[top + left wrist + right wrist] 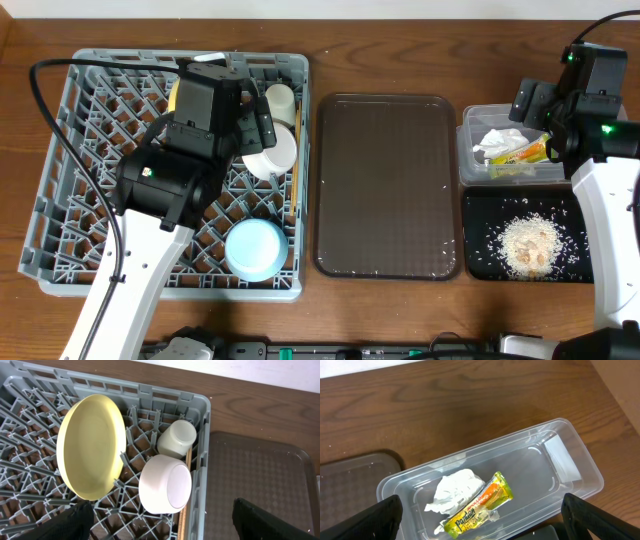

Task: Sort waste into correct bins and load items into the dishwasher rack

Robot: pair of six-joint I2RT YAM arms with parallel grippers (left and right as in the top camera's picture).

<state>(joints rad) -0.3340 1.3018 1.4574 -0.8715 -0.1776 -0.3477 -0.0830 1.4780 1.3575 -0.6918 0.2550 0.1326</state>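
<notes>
The grey dishwasher rack (pixel 70 200) holds a yellow plate (pixel 92 445) standing on edge among the pegs. It also holds a small white cup (pixel 177 437), a larger white cup (pixel 165 484) on its side and a light blue bowl (pixel 255 248). Chopsticks (pixel 183 520) lie along the rack's right wall. My left gripper (pixel 165 527) hangs open above the cups, holding nothing. The clear tub (pixel 560 460) contains a crumpled tissue (pixel 455 491) and a green-and-orange wrapper (pixel 480 505). My right gripper (pixel 480 520) is open above them, empty. Rice crumbs (pixel 527 243) lie in the black tray (pixel 480 215).
A large brown serving tray (pixel 385 185) lies between the rack and the two bins, with a few pale specks on it. The left arm covers much of the rack's middle in the overhead view. The wooden table's edge runs well behind the tub.
</notes>
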